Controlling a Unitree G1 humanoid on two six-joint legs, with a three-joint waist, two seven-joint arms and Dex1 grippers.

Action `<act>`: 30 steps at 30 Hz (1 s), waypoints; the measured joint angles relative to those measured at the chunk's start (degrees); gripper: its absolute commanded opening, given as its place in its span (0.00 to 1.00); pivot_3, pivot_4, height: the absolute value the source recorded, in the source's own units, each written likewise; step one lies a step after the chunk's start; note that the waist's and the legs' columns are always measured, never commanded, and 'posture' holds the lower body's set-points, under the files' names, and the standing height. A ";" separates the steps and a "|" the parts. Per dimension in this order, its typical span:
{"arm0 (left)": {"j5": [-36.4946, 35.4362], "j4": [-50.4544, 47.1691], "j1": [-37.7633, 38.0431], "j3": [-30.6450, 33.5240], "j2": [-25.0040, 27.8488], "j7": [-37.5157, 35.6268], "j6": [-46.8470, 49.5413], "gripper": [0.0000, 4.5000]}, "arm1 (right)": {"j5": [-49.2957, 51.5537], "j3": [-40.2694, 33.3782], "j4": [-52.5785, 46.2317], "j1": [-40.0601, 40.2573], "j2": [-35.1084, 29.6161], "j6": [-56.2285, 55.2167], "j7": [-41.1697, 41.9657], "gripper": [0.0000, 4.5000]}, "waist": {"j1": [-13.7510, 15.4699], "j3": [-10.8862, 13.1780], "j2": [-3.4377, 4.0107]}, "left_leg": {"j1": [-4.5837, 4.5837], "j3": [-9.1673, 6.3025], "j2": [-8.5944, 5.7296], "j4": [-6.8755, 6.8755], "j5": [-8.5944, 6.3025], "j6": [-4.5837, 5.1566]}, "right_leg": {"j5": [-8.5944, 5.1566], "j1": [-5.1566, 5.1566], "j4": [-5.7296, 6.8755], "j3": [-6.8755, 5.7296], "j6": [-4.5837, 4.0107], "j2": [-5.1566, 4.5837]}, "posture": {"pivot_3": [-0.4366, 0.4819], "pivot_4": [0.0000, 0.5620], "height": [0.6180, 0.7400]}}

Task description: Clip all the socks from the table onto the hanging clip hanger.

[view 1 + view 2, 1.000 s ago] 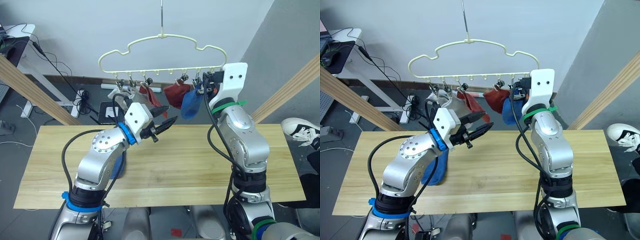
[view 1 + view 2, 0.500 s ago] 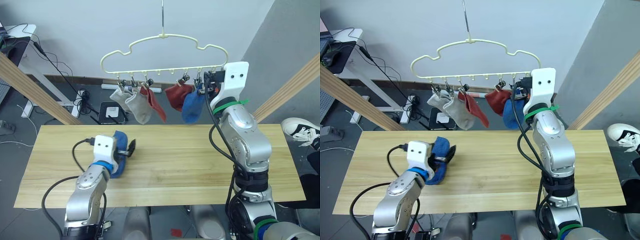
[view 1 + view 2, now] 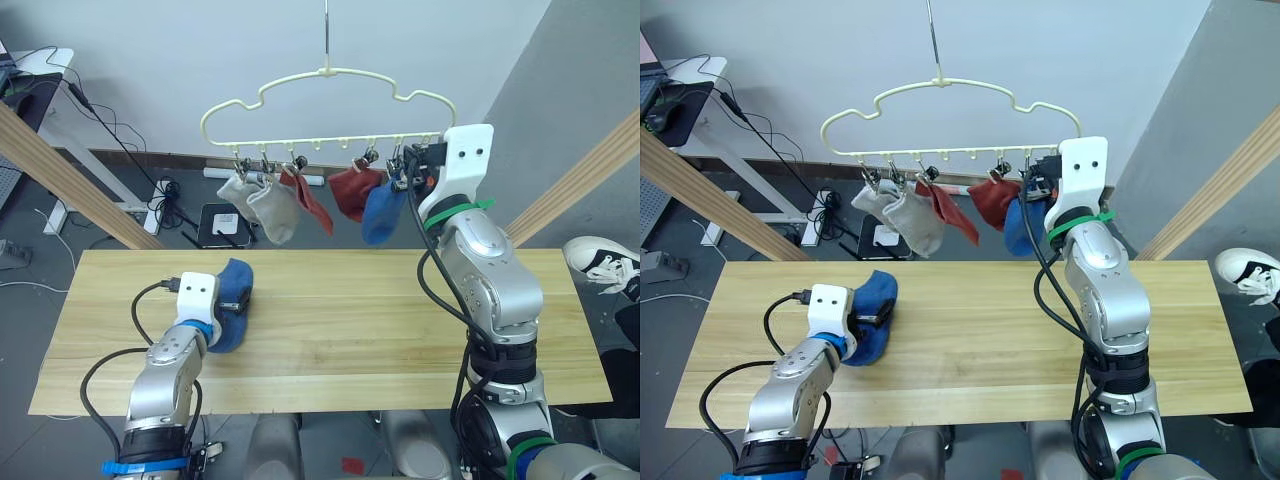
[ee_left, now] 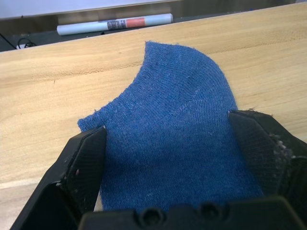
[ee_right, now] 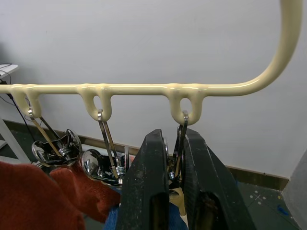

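A: Left gripper (image 4: 165, 143)?
B: Low over the left part of the table (image 3: 400, 330), fingers (image 4: 81, 163) spread wide, one on each side of the blue sock (image 4: 177, 129). The sock lies flat on the wood between them. Spread, not pinching anything, as the left wrist view gives it.

A: Right gripper (image 5: 173, 158)?
B: Raised to the right end of the clip hanger (image 3: 330, 75). Its two fingers (image 5: 148, 187) are pressed close around the last metal clip (image 5: 178, 143) hanging from the rightmost loop of the frame. Squeezing that clip, going by the right wrist view.

A: What's on the hanger?
B: Five socks. From the left: two light grey socks (image 3: 262, 205) side by side, a rust red sock (image 3: 312, 200) just right of them, another rust red sock (image 3: 352, 190), then a second blue sock (image 3: 383, 212) beside the right gripper. All hang from the row of clips under the pale yellow frame, which hangs from a metal hook (image 3: 325, 35) above the far edge of the table.

A: Anything else on the table?
B: Just the one blue sock, left part, a bit toward the far side.

A: Background?
B: Wooden poles (image 3: 60, 180) slant at left and right, cables (image 3: 150, 195) on the floor behind, a shoe (image 3: 600, 262) at the right edge.
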 measured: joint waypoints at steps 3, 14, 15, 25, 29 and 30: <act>0.57 0.37 0.00 -0.30 0.15 -0.01 -0.30 0.74 | 0.11 0.00 0.00 0.00 0.00 0.17 0.00 0.01 | -0.01 -0.04 0.00 | 0.01 0.00 0.00 0.01 0.00 0.00 | 0.00 0.01 0.01 0.01 -0.01 0.00 | 0.34 0.55 1.00; 0.97 -0.35 2.63 -1.25 1.33 -2.43 -2.13 0.03 | 0.34 0.07 0.00 0.01 0.00 0.34 0.06 0.01 | -0.04 -0.18 0.03 | 0.02 0.01 0.00 -0.01 0.00 0.00 | 0.00 0.01 -0.01 0.01 0.00 0.00 | 0.35 0.55 1.00; 1.15 -0.64 3.05 -1.77 1.93 -3.29 -2.89 0.00 | 0.34 0.07 0.00 0.01 0.00 0.34 0.06 0.01 | -0.04 -0.18 0.03 | 0.02 0.01 0.01 -0.02 0.00 0.00 | 0.00 0.01 -0.01 0.01 0.00 0.00 | 0.34 0.55 1.00; 4.18 -3.10 -1.96 -17.47 6.08 -23.45 -18.23 0.00 | 0.32 -0.01 -0.03 0.01 -0.25 0.35 0.03 0.01 | 0.20 -0.18 0.03 | -0.04 0.02 -0.02 -0.02 0.00 -0.01 | 0.00 0.00 -0.06 0.01 0.00 -0.02 | 0.33 0.56 1.00; 4.95 -2.85 -10.15 -22.25 1.66 -26.42 -22.86 0.00 | 0.33 -0.04 -0.04 -0.04 -0.54 0.43 0.03 0.01 | 0.05 -0.18 0.03 | -0.04 0.04 -0.02 -0.01 0.00 0.00 | 0.01 0.01 -0.05 0.02 0.00 0.00 | 0.32 0.56 1.00; 5.63 -2.41 -11.43 -23.14 0.48 -26.17 -23.73 0.00 | 0.33 -0.08 -0.05 -0.04 -0.60 0.43 0.02 0.01 | -0.10 -0.18 0.03 | -0.04 0.05 -0.02 -0.01 0.00 0.01 | 0.01 0.00 -0.06 0.03 0.00 -0.01 | 0.32 0.56 1.00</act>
